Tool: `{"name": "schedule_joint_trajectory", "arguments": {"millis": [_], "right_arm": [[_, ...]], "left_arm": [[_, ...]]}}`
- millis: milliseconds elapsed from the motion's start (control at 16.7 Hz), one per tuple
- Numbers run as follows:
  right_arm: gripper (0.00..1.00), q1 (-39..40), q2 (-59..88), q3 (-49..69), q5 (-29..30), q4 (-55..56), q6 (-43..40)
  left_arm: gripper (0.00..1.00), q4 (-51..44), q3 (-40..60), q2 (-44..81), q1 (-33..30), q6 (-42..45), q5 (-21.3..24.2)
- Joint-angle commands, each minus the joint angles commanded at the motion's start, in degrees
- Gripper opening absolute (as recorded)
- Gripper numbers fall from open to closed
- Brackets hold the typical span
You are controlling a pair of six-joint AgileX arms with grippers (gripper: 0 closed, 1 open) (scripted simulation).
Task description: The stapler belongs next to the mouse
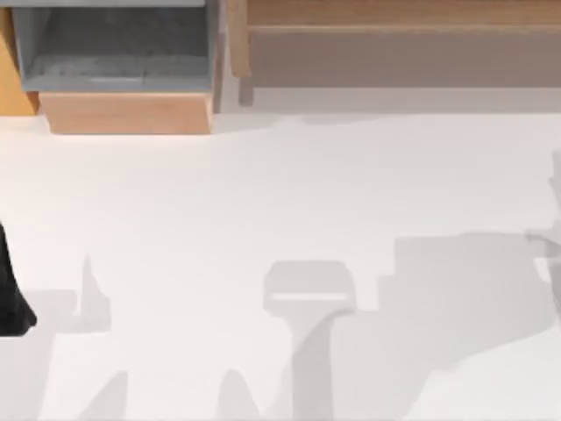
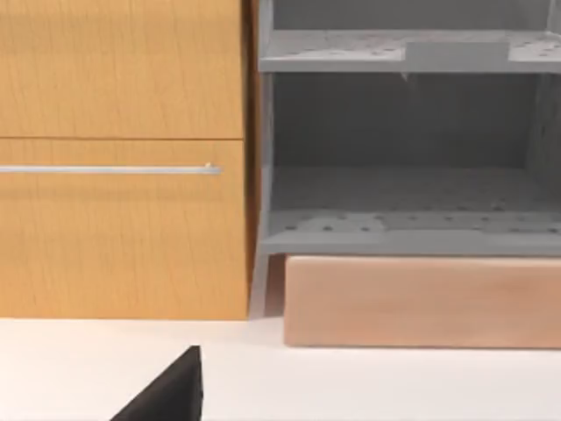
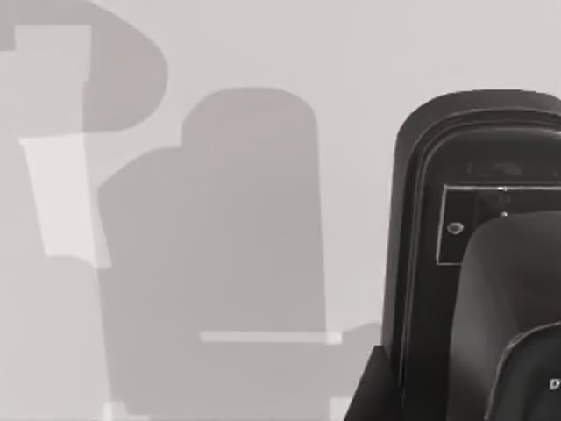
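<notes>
**Stapler held up close under your right wrist camera**
You are viewing the stapler at close range in the right wrist view, its rounded end showing against the white table; it is lifted off the table. A black tip of the right gripper is showing just beside it. The left gripper is sitting at the table's left edge, facing the cabinet and shelf. You cannot tell the left gripper's grip state.

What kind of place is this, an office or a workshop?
Probably an office-style desk, in a rendered scene: a plain white table, a wooden cabinet with a metal handle, grey open shelving, and a black stapler held above the tabletop.
</notes>
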Motion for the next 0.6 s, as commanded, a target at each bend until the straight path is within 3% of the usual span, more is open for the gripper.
{"name": "schedule_joint_trajectory", "arguments": {"millis": [600], "right_arm": [[0.00, -2.7, -1.4, -2.4, 3.6, 3.9, 2.1]], "left_arm": [[1.00, 0.0, 0.0, 0.0, 0.0, 0.0, 0.0]]}}
